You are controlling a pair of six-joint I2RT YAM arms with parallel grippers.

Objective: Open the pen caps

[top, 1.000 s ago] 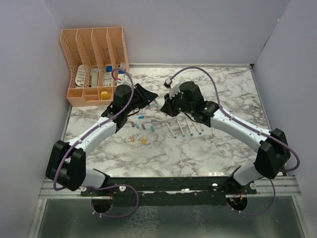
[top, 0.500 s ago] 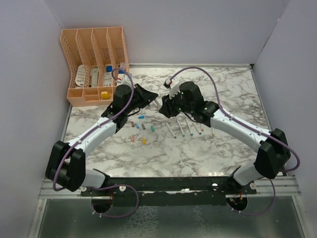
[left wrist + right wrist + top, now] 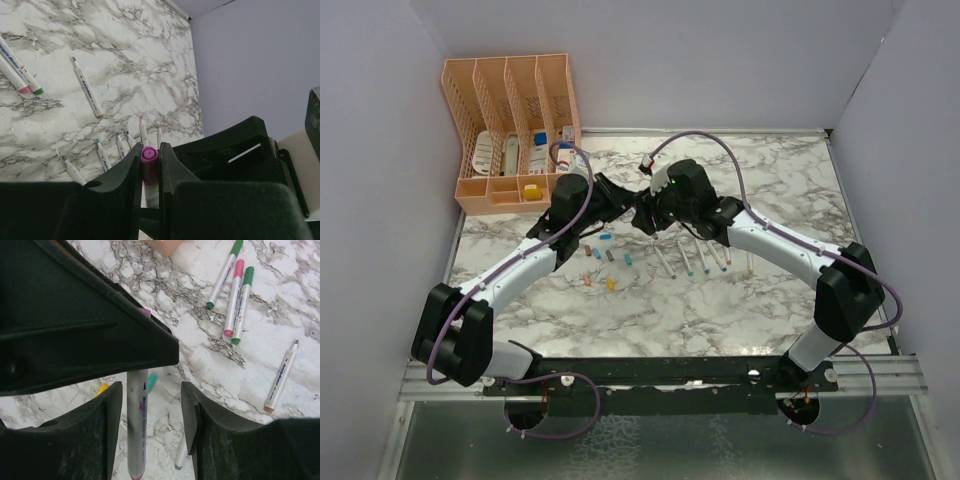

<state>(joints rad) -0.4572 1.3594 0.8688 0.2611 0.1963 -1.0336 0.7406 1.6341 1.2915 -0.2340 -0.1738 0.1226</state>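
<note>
My left gripper [image 3: 620,198] is shut on a white-grey pen by its purple cap [image 3: 149,156], held above the table; in the left wrist view the left gripper [image 3: 149,149] pinches the cap from both sides. My right gripper [image 3: 646,212] meets it, open, and in the right wrist view the right gripper [image 3: 150,430] has its fingers either side of the pen's barrel [image 3: 137,425], nearer the left one. Several loose pen caps [image 3: 610,258] lie below the grippers. Several uncapped pens [image 3: 703,258] lie in a row to their right.
A peach organiser [image 3: 460,130] stands at the back left. Three capped pens, green and pink [image 3: 234,297], lie on the marble behind the grippers. One uncapped pen [image 3: 281,376] lies apart from them. A teal cap [image 3: 151,382] lies under the held pen.
My right gripper has moved left to the left gripper and now has its open fingers around the held pen's barrel. The left gripper has stayed in place.
</note>
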